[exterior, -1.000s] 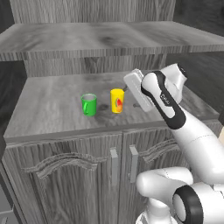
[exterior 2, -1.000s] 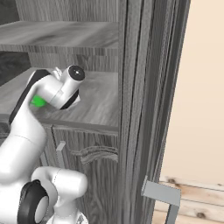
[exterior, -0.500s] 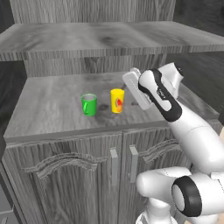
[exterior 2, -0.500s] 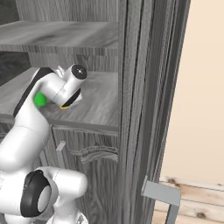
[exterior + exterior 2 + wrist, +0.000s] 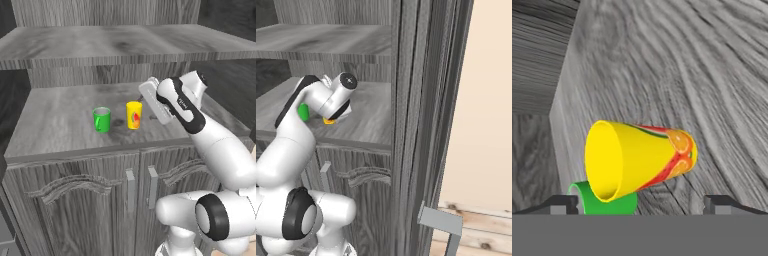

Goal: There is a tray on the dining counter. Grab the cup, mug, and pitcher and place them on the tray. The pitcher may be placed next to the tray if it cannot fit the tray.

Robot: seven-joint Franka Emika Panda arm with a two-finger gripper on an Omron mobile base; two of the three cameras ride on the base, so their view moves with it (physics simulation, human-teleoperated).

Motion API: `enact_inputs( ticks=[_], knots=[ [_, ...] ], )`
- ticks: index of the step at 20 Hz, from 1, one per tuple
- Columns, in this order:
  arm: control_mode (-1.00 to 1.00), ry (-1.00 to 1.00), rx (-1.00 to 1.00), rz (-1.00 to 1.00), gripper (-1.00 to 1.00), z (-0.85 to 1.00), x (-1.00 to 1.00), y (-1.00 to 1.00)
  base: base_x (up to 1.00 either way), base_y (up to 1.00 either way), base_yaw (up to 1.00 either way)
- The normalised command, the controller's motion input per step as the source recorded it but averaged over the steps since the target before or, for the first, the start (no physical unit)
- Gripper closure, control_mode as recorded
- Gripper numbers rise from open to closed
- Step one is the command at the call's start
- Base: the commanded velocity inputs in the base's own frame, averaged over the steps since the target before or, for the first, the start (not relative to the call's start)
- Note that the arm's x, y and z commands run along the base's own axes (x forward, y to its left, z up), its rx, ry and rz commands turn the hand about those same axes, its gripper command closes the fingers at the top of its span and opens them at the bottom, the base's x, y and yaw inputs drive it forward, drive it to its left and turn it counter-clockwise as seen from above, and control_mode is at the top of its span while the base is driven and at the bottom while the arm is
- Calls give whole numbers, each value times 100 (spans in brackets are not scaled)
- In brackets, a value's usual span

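Observation:
The yellow cup (image 5: pixel 133 115) with a red-orange mark stands upright on a grey wood-grain cabinet top (image 5: pixel 60 125). The green mug (image 5: pixel 101 119) stands a little to its left. My white hand (image 5: pixel 154 102) hovers just right of the cup, apart from it. In the hand view the cup (image 5: pixel 637 160) lies straight ahead between my fingertips (image 5: pixel 562 204), with the mug (image 5: pixel 604 202) partly hidden behind it. My gripper (image 5: pixel 642 204) is open and holds nothing. In the right base view my arm covers most of the mug (image 5: pixel 303 111) and the cup (image 5: pixel 329 120). The tray, pitcher and dining counter are out of view.
A wood-grain shelf (image 5: pixel 125 47) overhangs the cabinet top, leaving a low gap above the cups. A tall cabinet side wall (image 5: pixel 421 125) rises at the right. Two cabinet doors with handles (image 5: pixel 130 187) sit below the front edge.
My hand has edged a little to the left, closer to the yellow cup. The cup and the mug have not moved, and the jaws stay wide.

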Motion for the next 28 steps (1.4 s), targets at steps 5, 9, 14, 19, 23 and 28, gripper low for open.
enact_inputs(
  ticks=[5, 9, 14, 19, 23, 28],
  knots=[
    [-100, 0, 0, 0, -100, -18, 1, 4, 0, 0, 0],
    [-100, 0, 0, 0, -100, -15, 8, 8, 0, 0, 0],
    [-100, 0, 0, 0, -100, -6, 19, 6, 0, 0, 0],
    [-100, 0, 0, 0, -100, 0, 31, 1, 0, 0, 0],
    [-100, 0, 0, 0, -100, -2, 19, 0, 0, 0, 0],
    [-100, 0, 0, 0, -100, -11, 4, 0, 0, 0, 0]
  ],
)
